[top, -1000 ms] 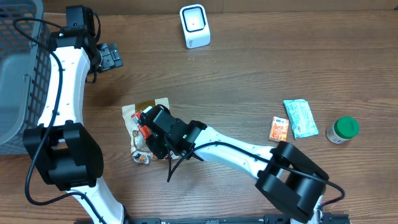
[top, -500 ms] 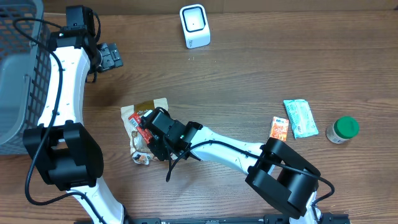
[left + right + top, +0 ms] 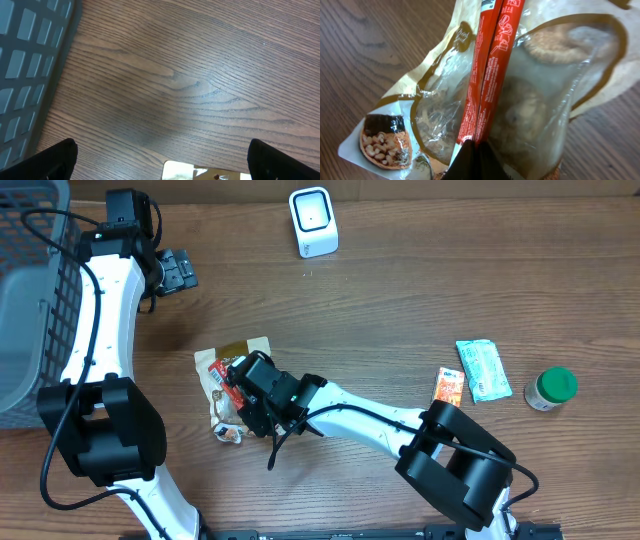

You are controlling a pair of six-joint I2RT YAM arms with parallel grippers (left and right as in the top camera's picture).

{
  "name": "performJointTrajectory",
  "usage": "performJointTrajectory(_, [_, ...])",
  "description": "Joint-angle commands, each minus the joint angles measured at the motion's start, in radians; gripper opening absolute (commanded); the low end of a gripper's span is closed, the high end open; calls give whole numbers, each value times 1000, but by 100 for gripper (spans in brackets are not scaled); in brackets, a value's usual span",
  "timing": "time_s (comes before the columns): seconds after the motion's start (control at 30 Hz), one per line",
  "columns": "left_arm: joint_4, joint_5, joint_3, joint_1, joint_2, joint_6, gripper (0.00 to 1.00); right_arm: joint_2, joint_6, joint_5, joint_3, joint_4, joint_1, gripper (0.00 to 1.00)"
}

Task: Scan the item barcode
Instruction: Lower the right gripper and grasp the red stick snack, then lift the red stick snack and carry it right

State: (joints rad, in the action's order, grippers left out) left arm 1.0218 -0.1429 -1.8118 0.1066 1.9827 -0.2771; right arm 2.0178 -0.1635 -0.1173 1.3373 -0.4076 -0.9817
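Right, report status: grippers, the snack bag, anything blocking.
Right gripper shut on red packet lying on snack bag. Left gripper open, hovering empty beside basket. Scanner far side, nothing in between.

The left arm (image 3: 95,330) is stretched along the left side of the worktop (image 3: 400,300), its white link reaching from the near base to the far edge, where the wrist is bent so that the left end effector (image 3: 182,272) is turned to the right. Its fingers (image 3: 55,160) are spread wide and are seen only at the bottom corners of the left wrist view, nothing being held between them. The right arm (image 3: 370,425) is laid low from the near right toward the left. The right end effector (image 3: 236,385) is pressed closed, its dark fingertips (image 3: 465,162) brought together on the red packet on top of the snack pouch (image 3: 520,100).
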Motion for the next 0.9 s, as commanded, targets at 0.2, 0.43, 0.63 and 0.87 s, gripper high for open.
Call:
performJointTrajectory(0.2, [-1, 6, -8, -4, -13, 11, 100, -129, 9, 5, 16, -58, 101, 4])
performJointTrajectory(0.43, [-1, 5, -7, -4, -13, 11, 100, -126, 81, 208, 9, -105, 145, 4])
performJointTrajectory(0.63, [-1, 5, -8, -4, -13, 11, 100, -126, 242, 291, 8, -193, 197, 4])
performJointTrajectory(0.87, [-1, 6, -8, -4, -13, 11, 100, -106, 243, 299, 8, -298, 318, 4])
